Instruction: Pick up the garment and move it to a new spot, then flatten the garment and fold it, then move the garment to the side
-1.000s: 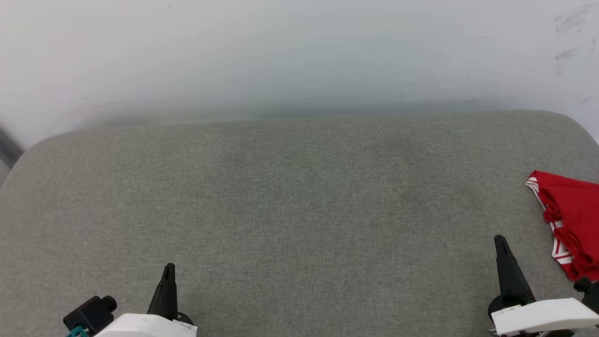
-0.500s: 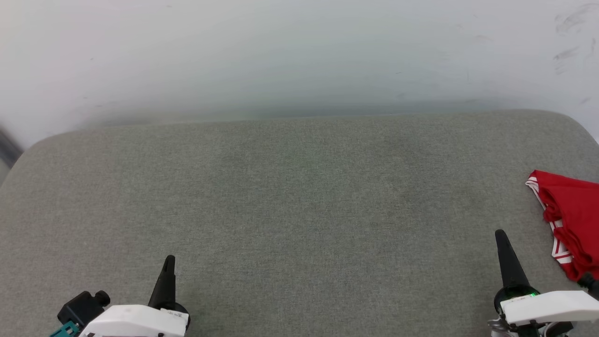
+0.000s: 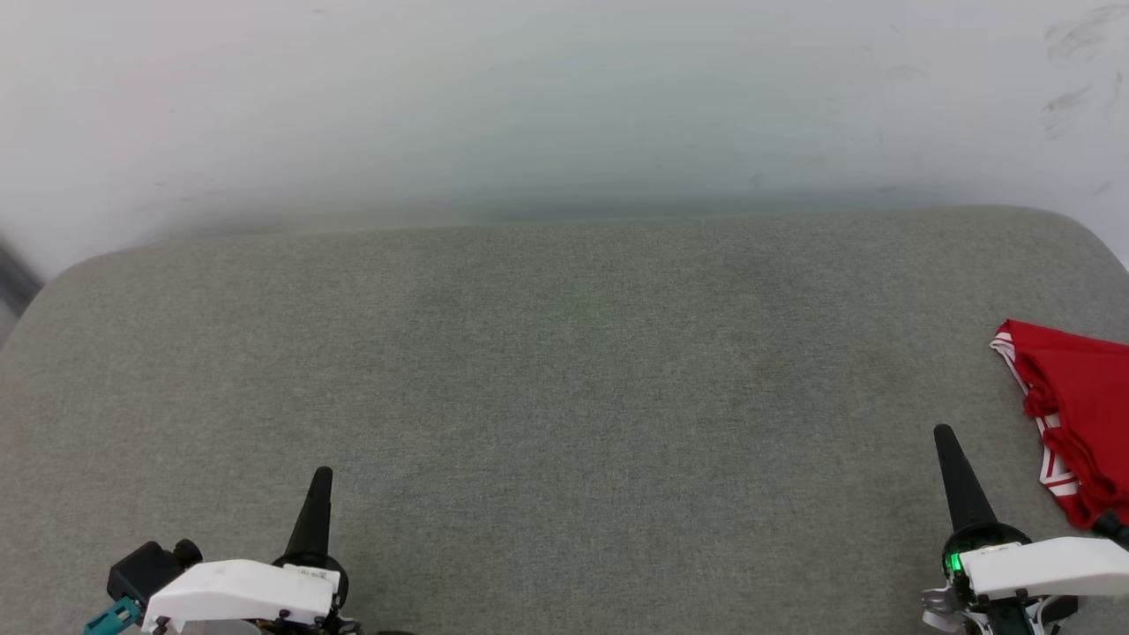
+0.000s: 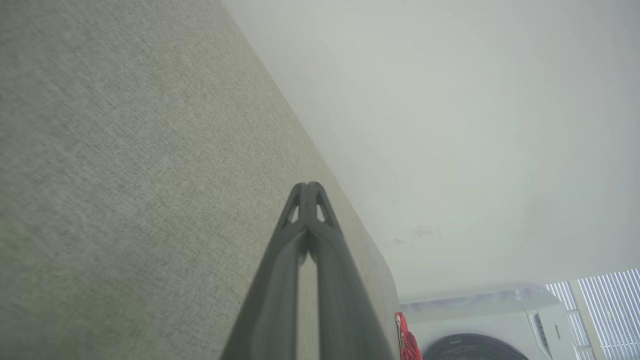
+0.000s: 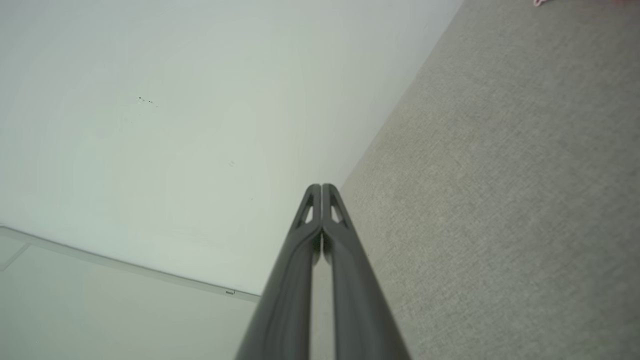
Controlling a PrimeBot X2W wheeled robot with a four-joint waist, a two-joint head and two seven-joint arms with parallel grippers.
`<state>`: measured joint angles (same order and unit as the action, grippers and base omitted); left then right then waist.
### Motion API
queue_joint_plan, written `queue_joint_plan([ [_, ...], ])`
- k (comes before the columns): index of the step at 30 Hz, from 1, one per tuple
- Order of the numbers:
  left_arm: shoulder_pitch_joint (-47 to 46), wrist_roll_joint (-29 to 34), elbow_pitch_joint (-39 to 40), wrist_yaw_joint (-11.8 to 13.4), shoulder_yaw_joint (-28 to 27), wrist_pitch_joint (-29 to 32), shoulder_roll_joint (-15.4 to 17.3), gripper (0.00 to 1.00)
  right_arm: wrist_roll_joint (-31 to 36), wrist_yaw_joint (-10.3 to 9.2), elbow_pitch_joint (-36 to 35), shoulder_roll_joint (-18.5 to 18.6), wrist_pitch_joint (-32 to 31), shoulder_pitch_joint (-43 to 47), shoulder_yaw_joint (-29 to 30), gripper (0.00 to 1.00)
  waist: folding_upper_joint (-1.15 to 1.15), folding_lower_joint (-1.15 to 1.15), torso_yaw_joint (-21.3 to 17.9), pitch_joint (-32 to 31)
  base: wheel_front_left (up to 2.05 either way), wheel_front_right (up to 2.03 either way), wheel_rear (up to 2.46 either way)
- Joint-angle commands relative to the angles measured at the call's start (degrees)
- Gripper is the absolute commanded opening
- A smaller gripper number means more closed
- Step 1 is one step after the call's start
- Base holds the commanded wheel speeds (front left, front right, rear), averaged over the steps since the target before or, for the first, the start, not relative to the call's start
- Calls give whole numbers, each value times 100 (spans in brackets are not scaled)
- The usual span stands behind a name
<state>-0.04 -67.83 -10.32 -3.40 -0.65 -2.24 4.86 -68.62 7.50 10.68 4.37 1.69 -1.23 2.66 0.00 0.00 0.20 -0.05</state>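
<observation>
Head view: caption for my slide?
Fingers shut and empty, left gripper and right gripper over the grey cushion; red garment bunched at its right edge.

My left gripper (image 3: pixel 322 476) and right gripper (image 3: pixel 945 434) are black, with white housings. The garment (image 3: pixel 1080 397) is red with white-striped trim. The cushion (image 3: pixel 564 370) is grey-green.

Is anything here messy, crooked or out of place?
The red garment lies crumpled in a heap at the right edge of the grey cushion, striped trim twisted, partly cut off by the head view. The wall behind bears a few dark scuffs.
</observation>
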Motion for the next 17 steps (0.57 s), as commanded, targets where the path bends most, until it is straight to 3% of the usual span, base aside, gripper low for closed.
queue_joint_plan([
  [1, -127, -160, 19, -47, -39, 33, 31, 0, -156, -1, -18, 37, -37, -133, 17, 0, 0, 0, 0, 1, 0, 0, 0],
  [17, -309, -1003, -111, -186, -131, 249, 20, 0, -955, 0, 101, 22, -253, -273, 81, 0, 0, 0, -6, 7, 0, 0, 0],
])
